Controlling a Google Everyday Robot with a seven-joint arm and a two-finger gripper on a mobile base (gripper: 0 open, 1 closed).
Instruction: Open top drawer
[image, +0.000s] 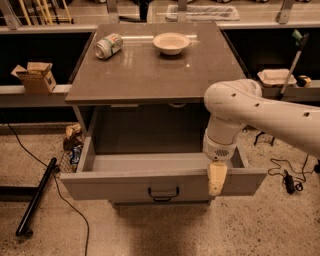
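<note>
The top drawer is a wide grey drawer pulled far out from under the brown cabinet top; its inside looks empty. A small dark loop handle sits centred on its front. My gripper hangs from the white arm over the drawer's front edge, right of the handle and apart from it. Only a pale yellowish finger tip shows against the drawer front.
A lying can and a white bowl rest on the cabinet top. A cardboard box sits on a ledge at left. A black pole and cables lie on the floor at left; more cables lie at right.
</note>
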